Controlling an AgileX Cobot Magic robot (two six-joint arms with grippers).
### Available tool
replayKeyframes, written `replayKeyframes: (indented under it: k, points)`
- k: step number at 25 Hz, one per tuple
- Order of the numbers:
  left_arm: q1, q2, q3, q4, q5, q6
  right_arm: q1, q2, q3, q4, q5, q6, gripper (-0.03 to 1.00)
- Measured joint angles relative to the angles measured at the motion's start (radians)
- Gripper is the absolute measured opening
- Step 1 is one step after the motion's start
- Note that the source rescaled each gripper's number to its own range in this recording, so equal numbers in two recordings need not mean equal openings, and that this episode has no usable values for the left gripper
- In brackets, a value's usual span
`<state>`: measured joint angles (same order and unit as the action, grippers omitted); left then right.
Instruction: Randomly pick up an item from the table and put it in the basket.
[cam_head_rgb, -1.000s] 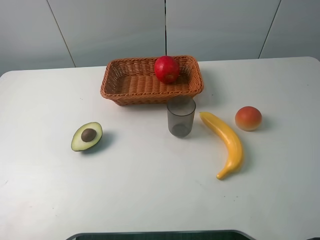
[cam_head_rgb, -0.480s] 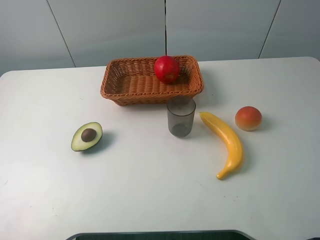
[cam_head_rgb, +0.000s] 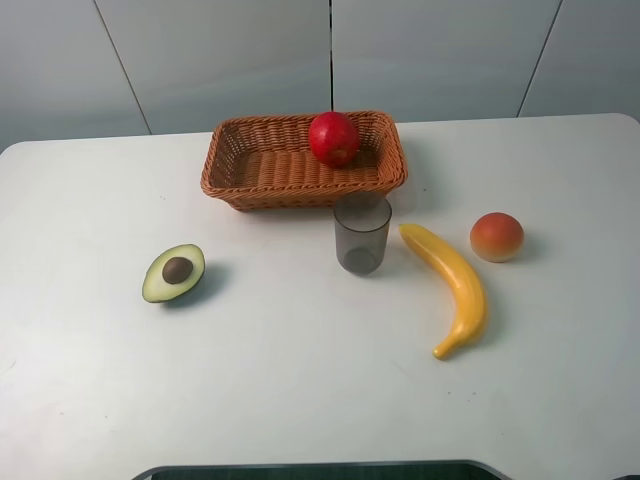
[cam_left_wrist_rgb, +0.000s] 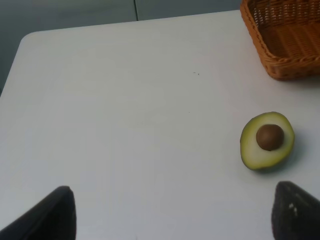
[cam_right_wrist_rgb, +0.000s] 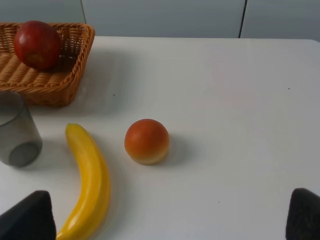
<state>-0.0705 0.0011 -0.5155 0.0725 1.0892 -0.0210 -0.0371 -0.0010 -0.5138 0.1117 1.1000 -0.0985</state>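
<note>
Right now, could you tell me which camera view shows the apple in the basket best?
The exterior high view shows it best: the whole apple sits inside the basket, against its far rim. The right wrist view also shows the apple clearly, but only one end of the basket. The left wrist view shows only a basket corner, no apple.
</note>
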Motion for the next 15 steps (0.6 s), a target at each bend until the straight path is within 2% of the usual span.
replayKeyframes:
  k: [15]
  points:
    - [0.0, 0.0, 0.0, 0.0, 0.0, 0.0, 0.0, 0.0, 0.0, 0.0, 0.0, 0.004, 1.0]
